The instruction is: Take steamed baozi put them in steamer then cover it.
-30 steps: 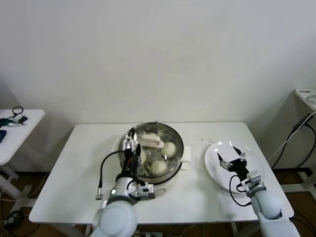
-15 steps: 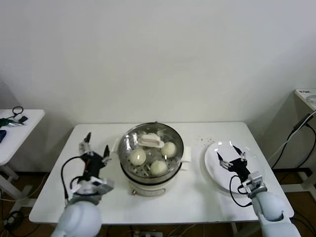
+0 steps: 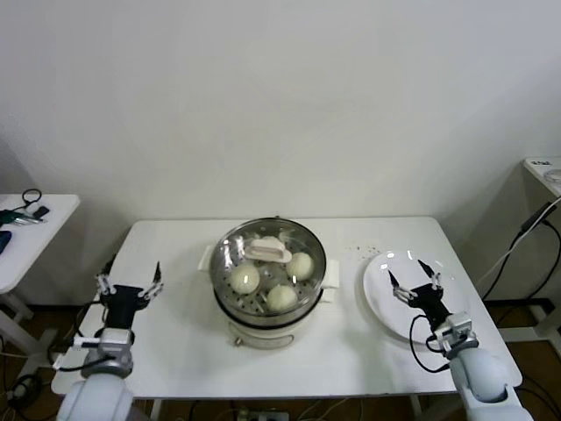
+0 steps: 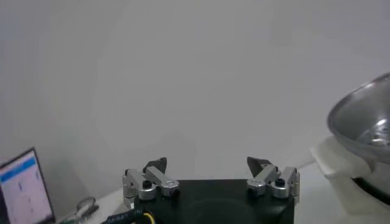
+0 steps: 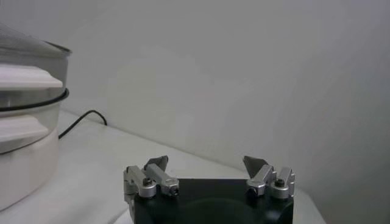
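Lid (image 3: 267, 254) sits on the steamer (image 3: 270, 282), so the buns inside are closed in and the job looks done from this layout. Steamer stands mid-tabletop (image 3: 351, 351), well off to the right of the left claw (image 3: 130, 288) and to the left of the right claw (image 3: 415, 279).

Left claw hangs at the tabletop's left edge, spread as wide as it goes, holding nothing. Left wrist view shows both fingertips (image 4: 157, 165) apart with bare wall between them and the steamer's steel bowl (image 4: 364, 119) off to one side. Still moving away, clear of the pot.

Right claw is over the white plate (image 3: 379, 298), also spread wide and empty. Right wrist view shows the gap between its fingertips (image 5: 255, 164) with nothing in it and the steamer (image 5: 27, 122) off to one side. Probably parked where it picked buns from.

Counts:
- buns (image 3: 281, 296): three clearly visible through the glass; a fourth may sit under the lid handle, cannot tell
- steamer: one
- lid: one
- plate: one, nothing on it
- claws: two, both empty
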{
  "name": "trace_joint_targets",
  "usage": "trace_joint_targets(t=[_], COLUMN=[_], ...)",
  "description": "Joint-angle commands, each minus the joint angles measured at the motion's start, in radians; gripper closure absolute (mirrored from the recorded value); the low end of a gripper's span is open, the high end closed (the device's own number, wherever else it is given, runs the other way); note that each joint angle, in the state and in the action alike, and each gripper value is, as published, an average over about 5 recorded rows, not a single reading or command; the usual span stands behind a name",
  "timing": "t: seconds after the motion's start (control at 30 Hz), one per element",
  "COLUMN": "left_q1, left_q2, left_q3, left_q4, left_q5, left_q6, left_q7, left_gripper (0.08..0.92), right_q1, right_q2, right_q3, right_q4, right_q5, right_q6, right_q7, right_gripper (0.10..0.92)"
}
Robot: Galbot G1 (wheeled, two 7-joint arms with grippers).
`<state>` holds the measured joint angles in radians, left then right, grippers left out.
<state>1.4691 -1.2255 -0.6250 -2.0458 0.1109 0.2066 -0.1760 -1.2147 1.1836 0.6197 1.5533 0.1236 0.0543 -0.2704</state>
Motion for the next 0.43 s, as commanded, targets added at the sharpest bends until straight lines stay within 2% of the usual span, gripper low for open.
trace_joint_targets(t=[0.03,0.43], left_q1=[0.04,0.043], left_q2=[-0.03,-0.032], left_q3=[-0.103,-0.091], left_q4=[0.08,0.069], left_q5=[-0.231,-0.211], left_q6=[-0.176,-0.186], left_q7=[-0.035,-0.028], left_gripper=[0.177,0.177], right_q1=[-0.031,-0.05], right_q2=[0.002,0.011], right_q3=[0.02,0.037], right_q4=[0.042,0.06], right_q5=[0.016,0.019], right_q6=[0.01,0.01], right_q7=[0.007,0.005], right_gripper=[0.203,0.203])
